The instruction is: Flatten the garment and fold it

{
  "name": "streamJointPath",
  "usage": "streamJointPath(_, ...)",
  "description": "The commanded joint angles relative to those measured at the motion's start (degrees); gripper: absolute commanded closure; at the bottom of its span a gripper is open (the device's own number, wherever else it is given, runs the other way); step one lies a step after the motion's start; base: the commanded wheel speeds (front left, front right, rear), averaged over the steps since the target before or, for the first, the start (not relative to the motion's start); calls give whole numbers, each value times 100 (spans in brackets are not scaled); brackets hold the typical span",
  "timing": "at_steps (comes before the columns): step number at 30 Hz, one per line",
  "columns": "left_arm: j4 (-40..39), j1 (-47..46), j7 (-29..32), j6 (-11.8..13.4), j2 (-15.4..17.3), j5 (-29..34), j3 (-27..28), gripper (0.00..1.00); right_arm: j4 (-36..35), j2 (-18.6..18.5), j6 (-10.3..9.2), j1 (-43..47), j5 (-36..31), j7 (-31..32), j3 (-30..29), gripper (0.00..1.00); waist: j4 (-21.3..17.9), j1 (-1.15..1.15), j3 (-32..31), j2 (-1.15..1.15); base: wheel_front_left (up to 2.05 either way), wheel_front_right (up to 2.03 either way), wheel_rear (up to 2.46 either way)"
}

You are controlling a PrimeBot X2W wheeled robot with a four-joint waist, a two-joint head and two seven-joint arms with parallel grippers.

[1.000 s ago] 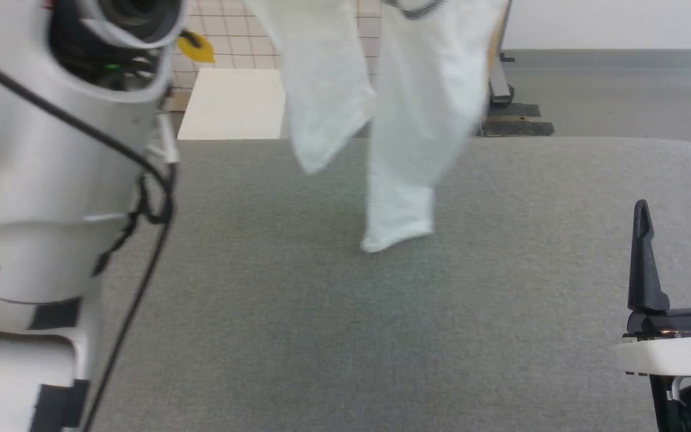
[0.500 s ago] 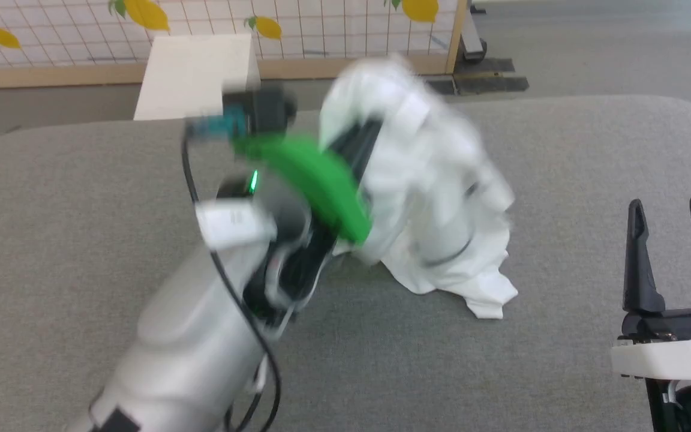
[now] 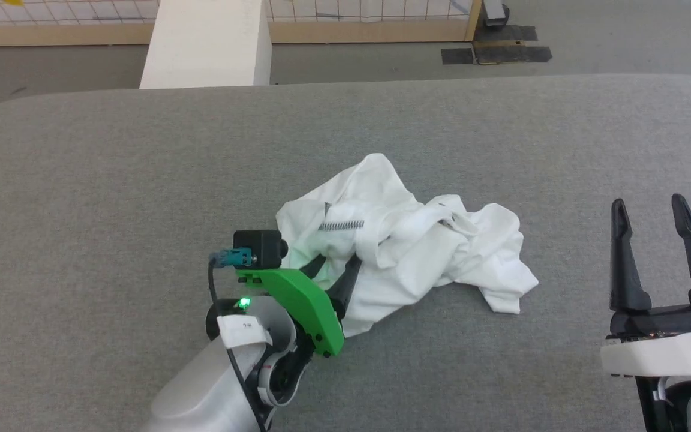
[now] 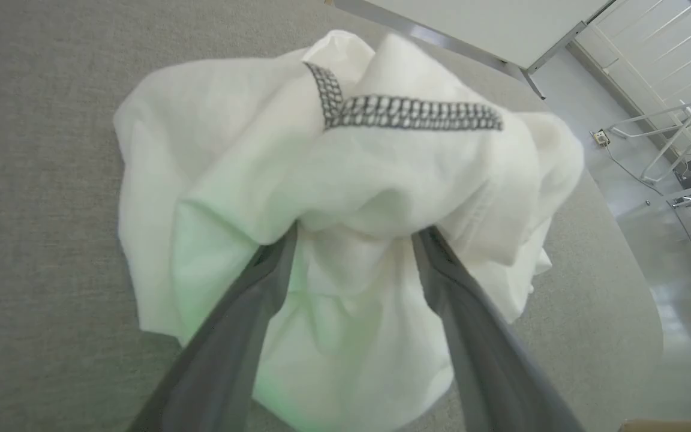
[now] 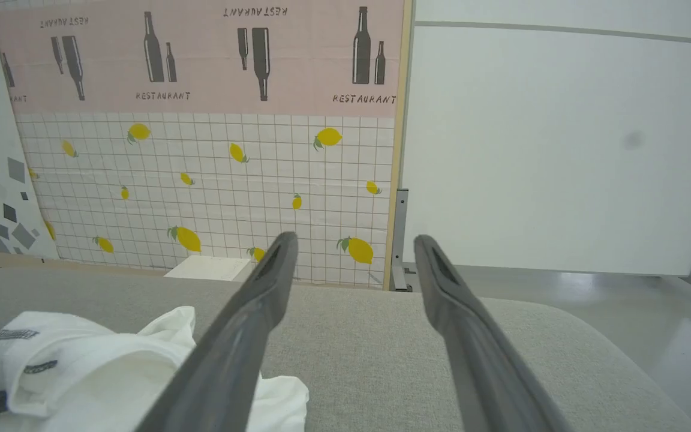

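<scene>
Crumpled garment (image 3: 405, 246) drapes over left fingers (image 4: 240, 324) — white box (image 3: 204, 45) beyond table (image 3: 81, 180).

Left gripper (image 3: 335, 269): two slim dark fingers. Just behind it, a bright green bracket (image 3: 297, 300), boxy black camera (image 3: 260, 248) with teal plug (image 3: 228, 258), thin black cable (image 3: 213, 288), small green light (image 3: 243, 304), white label (image 3: 243, 327), pale grey forearm (image 3: 201, 384). Behind right gripper (image 3: 651, 207), black crossbar (image 3: 669, 318) on white housing (image 3: 657, 357).

Bright, even light; soft shadows; green glow tints the garment (image 4: 201, 252); wrist views bend at edges.
</scene>
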Motion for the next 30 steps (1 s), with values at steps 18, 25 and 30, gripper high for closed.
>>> streamJointPath(18,-2815,1921,-1752,1455,1583,1624,2068,0,65,0,-10,318,45,58,-147,0,121,0,-517,-1,0,0,0)
streamJointPath(25,-3695,3247,-1757,1426,789,3200,3165,0,102,0,-10,504,92,65,-151,0,109,0,-505,-1,0,0,0)
streamJointPath(30,-3643,3611,-1758,951,204,3592,3481,0,148,0,-10,501,121,112,-154,0,141,0,-488,-1,0,0,0)
